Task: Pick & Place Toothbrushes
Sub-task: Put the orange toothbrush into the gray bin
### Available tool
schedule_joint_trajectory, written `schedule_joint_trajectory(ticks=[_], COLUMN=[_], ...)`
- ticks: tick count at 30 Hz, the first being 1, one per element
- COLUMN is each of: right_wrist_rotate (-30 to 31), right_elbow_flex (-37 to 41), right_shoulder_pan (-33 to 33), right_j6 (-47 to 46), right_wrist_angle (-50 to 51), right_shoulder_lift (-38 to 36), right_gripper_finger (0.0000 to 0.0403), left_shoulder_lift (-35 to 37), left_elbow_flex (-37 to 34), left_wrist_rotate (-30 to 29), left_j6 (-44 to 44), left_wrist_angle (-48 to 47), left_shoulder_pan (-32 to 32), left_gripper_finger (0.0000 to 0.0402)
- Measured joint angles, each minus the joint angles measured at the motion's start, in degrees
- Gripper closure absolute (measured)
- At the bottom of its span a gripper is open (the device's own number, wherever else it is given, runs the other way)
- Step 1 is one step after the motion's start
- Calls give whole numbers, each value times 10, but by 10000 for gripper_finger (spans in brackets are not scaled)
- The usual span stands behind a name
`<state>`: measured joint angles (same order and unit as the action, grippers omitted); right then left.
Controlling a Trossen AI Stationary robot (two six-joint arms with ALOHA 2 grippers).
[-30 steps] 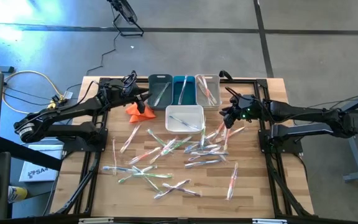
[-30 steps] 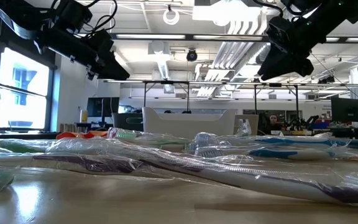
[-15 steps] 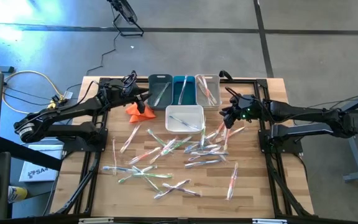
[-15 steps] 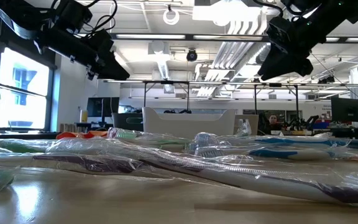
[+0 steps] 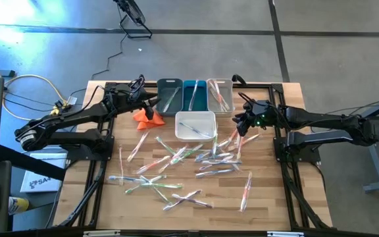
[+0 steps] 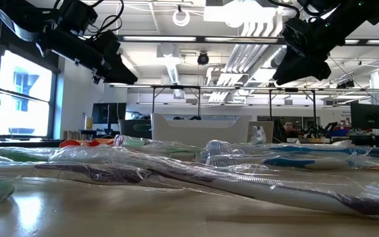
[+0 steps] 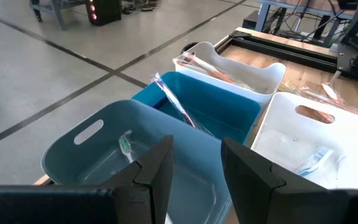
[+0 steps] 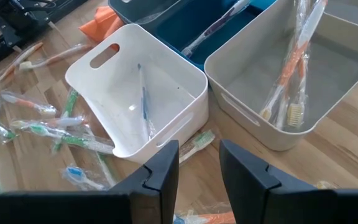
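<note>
Dark left hand (image 7: 194, 171) and right hand (image 8: 199, 168) hover parted, empty.

lab/office | ceiling ducts (image 6: 242, 29), monitors (image 6: 367, 117), concrete floor (image 5: 334, 46)

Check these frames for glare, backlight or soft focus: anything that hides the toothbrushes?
High view: strong blue-white glare on the floor at upper left, but the wrapped toothbrushes on the wooden slat table stay readable. Low view: the nearest clear-wrapped toothbrush is soft, its wrapper glinting, and both arms are dark against bright ceiling lights. Wrist views: evenly lit, no glare.
</note>
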<state>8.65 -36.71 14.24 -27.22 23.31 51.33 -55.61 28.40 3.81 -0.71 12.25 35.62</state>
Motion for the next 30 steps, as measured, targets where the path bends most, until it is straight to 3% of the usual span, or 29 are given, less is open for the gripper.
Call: schedule_joint_trajectory(ticks=[7, 14, 25, 30], right_wrist_rotate=[0, -1, -11, -11], right_elbow_flex=[0, 0, 0, 0], right_shoulder_pan=[0, 0, 0, 0], right_j6=[16, -89, -150, -226], right_wrist_angle=[0, 1, 2, 37], right_shoulder_lift=[0, 0, 0, 1], right_gripper_finger=[294, 294, 294, 294], left_shoulder_lift=[0, 0, 0, 0], left_elbow_flex=[0, 0, 0, 0], left_wrist_rotate=[0, 4, -17, -17], left_j6=[3, -79, -81, -85], left_wrist_angle=[-5, -4, 1, 7], left_shoulder_pan=[0, 0, 0, 0], left_gripper_finger=[268, 268, 268, 268])
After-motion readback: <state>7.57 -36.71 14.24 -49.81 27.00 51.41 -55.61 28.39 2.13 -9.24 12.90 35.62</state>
